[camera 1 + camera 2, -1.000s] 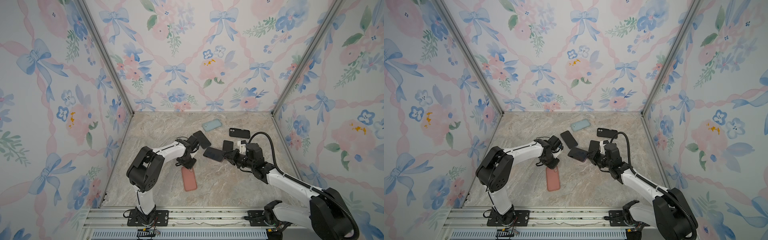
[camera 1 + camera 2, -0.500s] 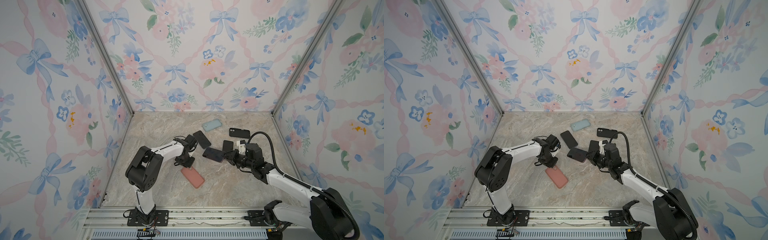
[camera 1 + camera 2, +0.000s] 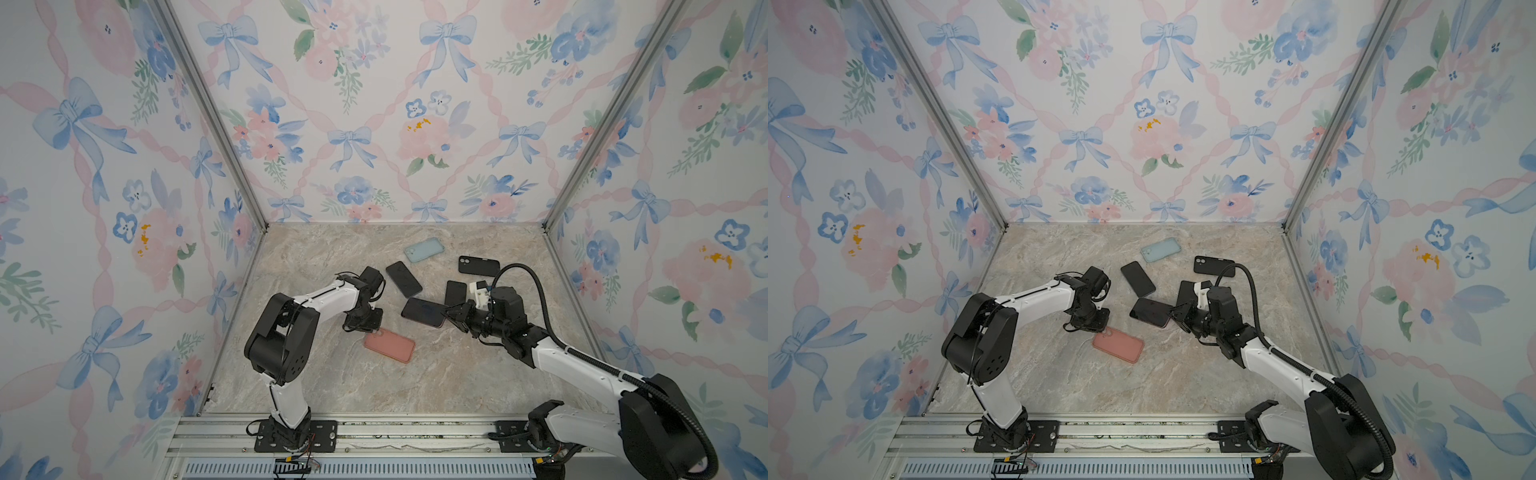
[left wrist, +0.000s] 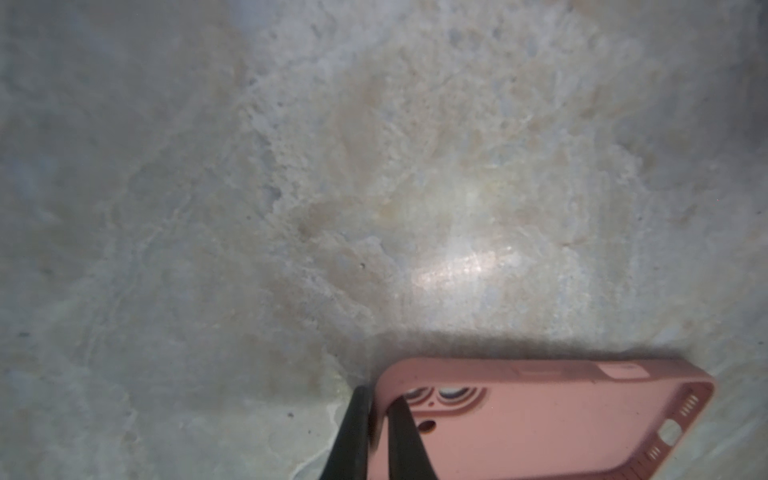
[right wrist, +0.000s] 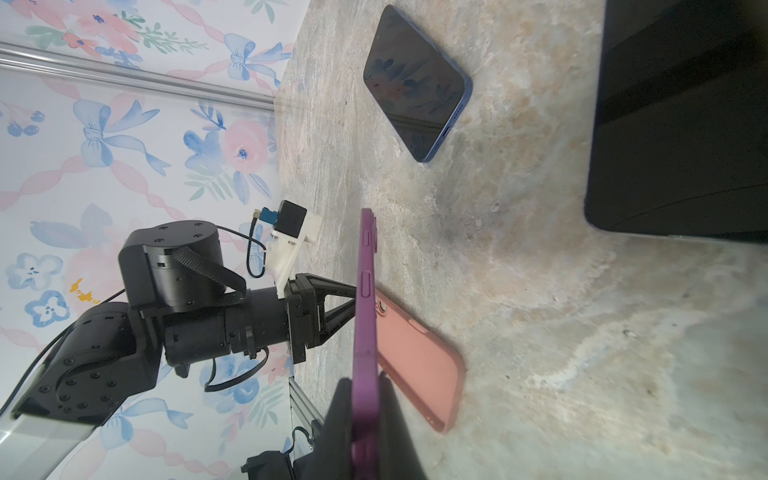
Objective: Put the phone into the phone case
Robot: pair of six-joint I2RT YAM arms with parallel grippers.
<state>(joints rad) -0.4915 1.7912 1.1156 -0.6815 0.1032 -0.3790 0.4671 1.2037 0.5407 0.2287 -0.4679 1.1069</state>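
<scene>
The pink phone case (image 3: 390, 347) (image 3: 1118, 344) lies open side up on the marble floor, crosswise before the arms. My left gripper (image 3: 371, 331) (image 4: 380, 395) is shut on its wall at the camera-hole corner, one finger inside the phone case (image 4: 540, 419) and one outside. My right gripper (image 3: 446, 314) (image 5: 365, 382) is shut on the end of a purple phone (image 3: 424, 311) (image 3: 1151, 311), holding it level above the floor, just behind the case. In the right wrist view the phone (image 5: 366, 291) shows edge-on with the case (image 5: 415, 357) beyond it.
A dark blue phone (image 3: 404, 279) (image 5: 415, 83) lies behind the left gripper. A light blue case (image 3: 424, 249) and a black case (image 3: 478, 265) lie farther back. Another black slab (image 3: 455, 293) (image 5: 681, 124) sits beside the right wrist. Floral walls enclose three sides.
The left gripper has closed on the pink case's corner and swung the case from lengthwise to crosswise. The right gripper has edged left with the purple phone.
</scene>
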